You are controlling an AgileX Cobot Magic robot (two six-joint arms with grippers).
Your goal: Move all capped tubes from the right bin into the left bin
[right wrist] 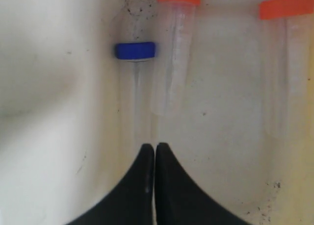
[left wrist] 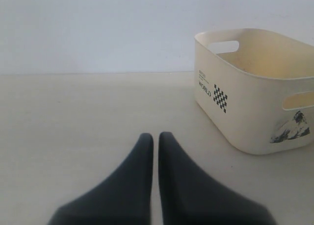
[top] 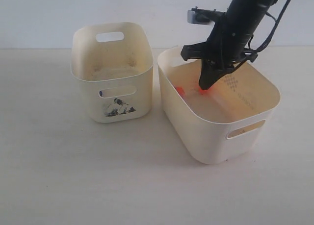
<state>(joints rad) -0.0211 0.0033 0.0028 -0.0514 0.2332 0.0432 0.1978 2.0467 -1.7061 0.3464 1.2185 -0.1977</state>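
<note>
Jaws pressed together, your right gripper [right wrist: 154,147] holds nothing; it hangs low inside the right bin [top: 216,129], tips at the end of the blue-capped tube [right wrist: 136,87], likely lining up a pick. Two orange-capped tubes [right wrist: 171,63] lie flat beside it. Another blue-capped one is in the left bin [top: 117,95] already

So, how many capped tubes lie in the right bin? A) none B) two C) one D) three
D: the right wrist view shows the blue-capped tube, a first orange-capped tube beside it and a second orange-capped tube apart, all lying in the right bin.
</note>
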